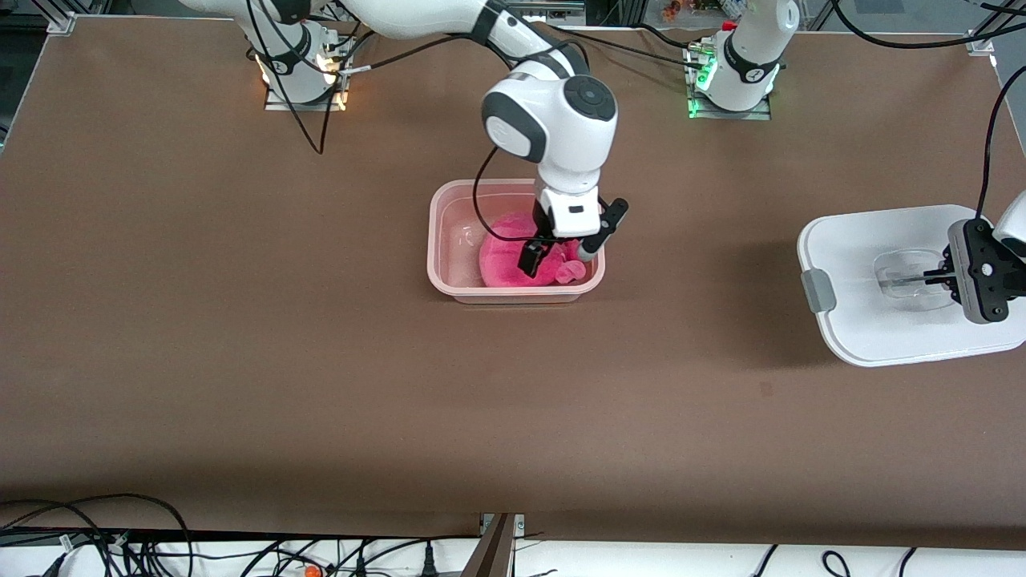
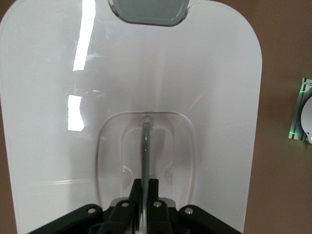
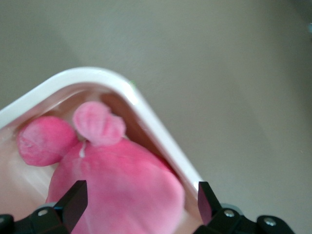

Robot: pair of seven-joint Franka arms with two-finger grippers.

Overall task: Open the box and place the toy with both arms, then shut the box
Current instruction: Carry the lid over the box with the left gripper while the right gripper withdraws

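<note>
1. Front view: tub [image 1: 449,240], pink and open, sits mid-counter [image 1: 240,320] with the toy [image 1: 505,260] lying inside it, toward the left arm's end of the tub. The right arm reaches down from its base, and the right claw [image 1: 557,258] hangs over the toy inside the tub, its fingers spread apart with the toy between and below them. The white lid [image 1: 874,320] is held up high above the counter, well apart from the tub, toward the left arm's end. A grey clip [image 1: 817,290] shows on the lid's edge that faces the tub. The left claw [image 1: 934,278] holds the clear handle [image 1: 902,276] in the lid's middle.

2. Left wrist view: lid [image 2: 204,87] fills the frame, with a grey clip [image 2: 148,9] at one edge. The left claw [image 2: 144,187] is closed narrow on the thin bar of the handle [image 2: 146,141], which runs across the clear recess. Brown counter [image 2: 282,48] shows beside the lid.

3. Right wrist view: toy [image 3: 122,180] rests against the tub's corner wall [image 3: 146,112], with a round ear [image 3: 97,122] and another rounded pink lump beside it. The right claw [image 3: 141,200] is wide, its two black fingertips [image 3: 75,200] standing on either side of the toy; whether they touch the plush I cannot tell. Counter [image 3: 219,73] shows outside the rim.
</note>
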